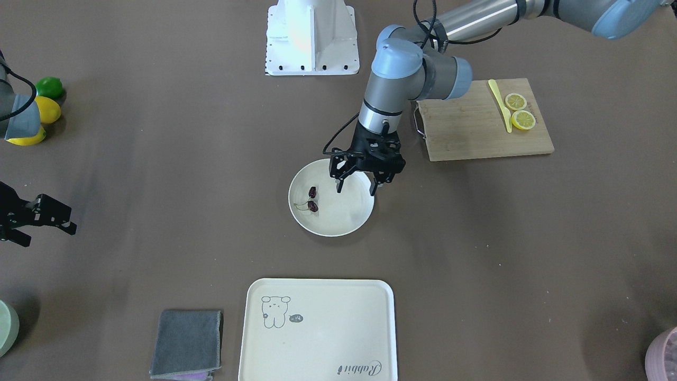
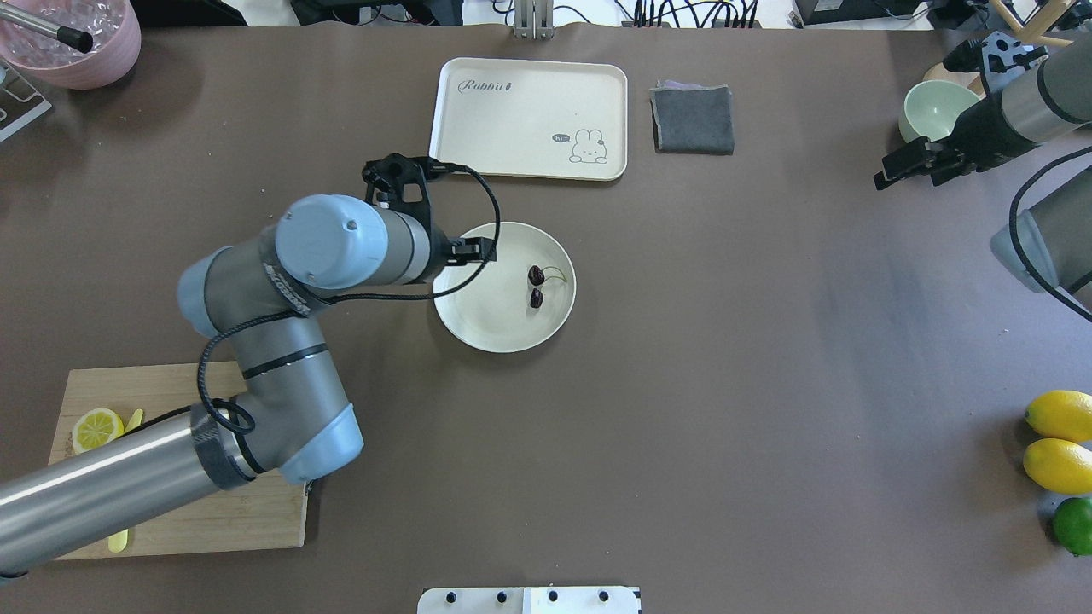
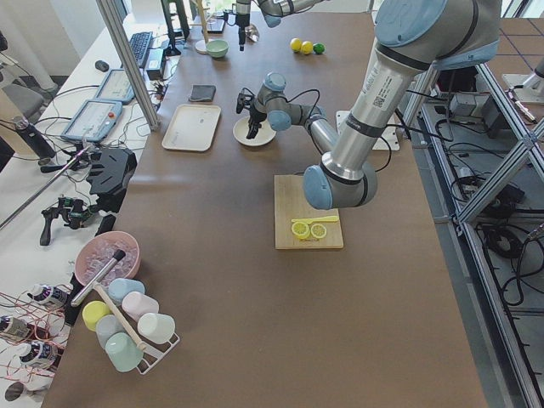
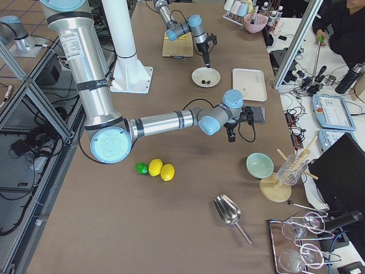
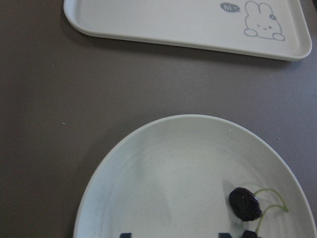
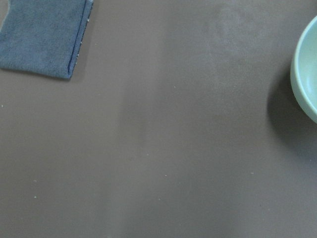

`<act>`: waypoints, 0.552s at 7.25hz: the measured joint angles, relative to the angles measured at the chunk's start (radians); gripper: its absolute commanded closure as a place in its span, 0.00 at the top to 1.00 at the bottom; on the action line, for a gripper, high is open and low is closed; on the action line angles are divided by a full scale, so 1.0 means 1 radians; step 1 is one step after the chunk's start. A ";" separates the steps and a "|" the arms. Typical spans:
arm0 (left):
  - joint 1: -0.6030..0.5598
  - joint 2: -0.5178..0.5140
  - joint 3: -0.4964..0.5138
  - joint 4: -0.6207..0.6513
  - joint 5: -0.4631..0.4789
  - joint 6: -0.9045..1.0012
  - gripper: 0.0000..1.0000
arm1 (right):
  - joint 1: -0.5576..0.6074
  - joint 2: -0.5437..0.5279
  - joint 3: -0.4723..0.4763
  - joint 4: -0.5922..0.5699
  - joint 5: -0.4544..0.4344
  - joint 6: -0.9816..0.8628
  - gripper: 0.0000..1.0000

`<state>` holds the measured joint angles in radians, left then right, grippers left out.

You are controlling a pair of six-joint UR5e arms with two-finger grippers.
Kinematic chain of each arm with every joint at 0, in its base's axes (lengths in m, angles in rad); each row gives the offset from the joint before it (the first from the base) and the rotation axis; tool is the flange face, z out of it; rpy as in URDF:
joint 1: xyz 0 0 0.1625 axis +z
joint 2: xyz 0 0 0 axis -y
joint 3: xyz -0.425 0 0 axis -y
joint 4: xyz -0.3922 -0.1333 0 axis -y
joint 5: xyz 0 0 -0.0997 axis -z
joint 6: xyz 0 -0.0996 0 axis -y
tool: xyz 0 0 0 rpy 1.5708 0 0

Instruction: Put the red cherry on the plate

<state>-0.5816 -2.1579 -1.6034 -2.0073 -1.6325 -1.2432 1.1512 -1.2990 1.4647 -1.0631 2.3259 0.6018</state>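
The red cherry (image 1: pixel 312 199), two small dark fruits on thin green stems, lies inside the round cream plate (image 1: pixel 330 232). The overhead view shows the cherry (image 2: pixel 536 286) in the right half of the plate (image 2: pixel 490 320). My left gripper (image 1: pixel 356 188) hangs open and empty just over the plate's rim, beside the cherry and apart from it. In the left wrist view the cherry (image 5: pixel 244 203) sits low on the right of the plate (image 5: pixel 168 168). My right gripper (image 1: pixel 45 227) hovers open over bare table, far from the plate.
A cream tray (image 1: pixel 317 328) with a drawn animal and a folded grey cloth (image 1: pixel 188 341) lie past the plate. A wooden board (image 1: pixel 465 127) holds lemon slices and a yellow knife. Lemons and a lime (image 2: pixel 1071 520), a green bowl (image 2: pixel 934 111) and a pink bowl (image 2: pixel 72 38) stand at the edges.
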 measured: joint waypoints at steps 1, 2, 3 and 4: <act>-0.077 0.053 -0.042 0.003 -0.004 0.064 0.98 | 0.022 -0.004 -0.004 -0.015 0.013 -0.022 1.00; -0.172 0.104 -0.066 0.003 -0.027 0.171 0.98 | 0.049 -0.013 -0.006 -0.063 0.016 -0.089 1.00; -0.278 0.165 -0.074 0.000 -0.075 0.275 0.98 | 0.090 -0.025 -0.008 -0.142 0.011 -0.208 1.00; -0.367 0.222 -0.066 -0.003 -0.118 0.352 0.98 | 0.149 -0.038 -0.016 -0.239 0.002 -0.356 1.00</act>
<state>-0.9491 -1.9358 -1.6694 -2.0106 -1.7504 -0.8915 1.3005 -1.3370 1.4488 -1.3020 2.3282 0.2459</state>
